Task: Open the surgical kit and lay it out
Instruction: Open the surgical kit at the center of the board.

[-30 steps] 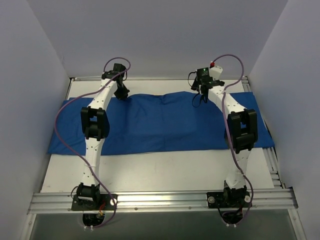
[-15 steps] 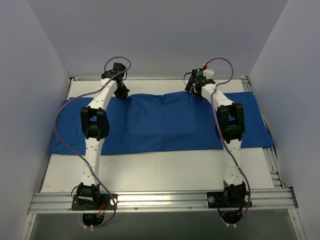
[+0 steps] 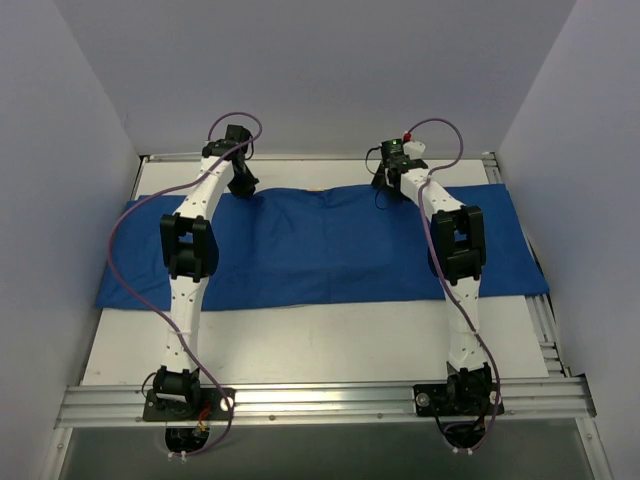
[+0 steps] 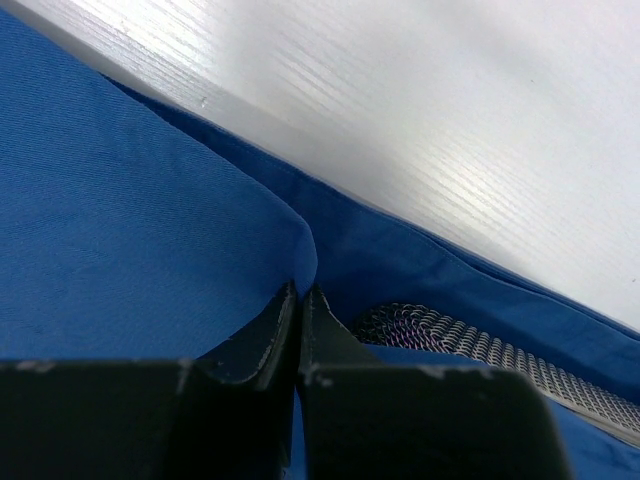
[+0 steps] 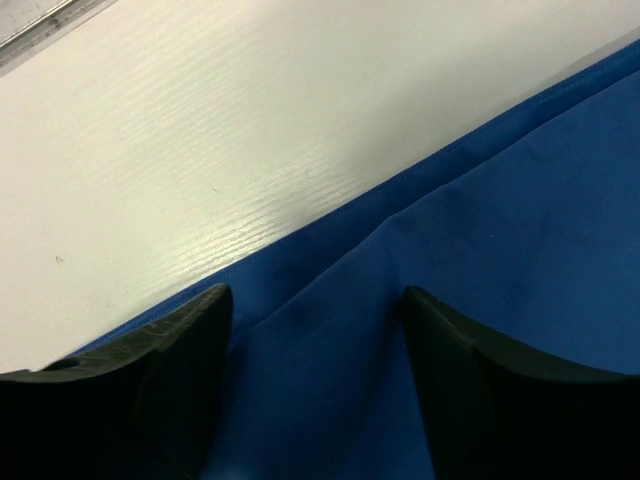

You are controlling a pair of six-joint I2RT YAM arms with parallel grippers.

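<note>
- White table (image 3: 300, 345) carried blue cloth (image 3: 320, 245) mid-frame.
- Left gripper (image 4: 300, 292) pinched a cloth fold; mesh tray (image 4: 470, 345) showed beside it.
- Right gripper (image 5: 315, 300) spread wide above cloth edge.

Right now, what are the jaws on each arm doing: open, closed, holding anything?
Left gripper: jaws closed, pinching a fold of the blue cloth.
Right gripper: jaws open, holding nothing, above the cloth's edge.
</note>
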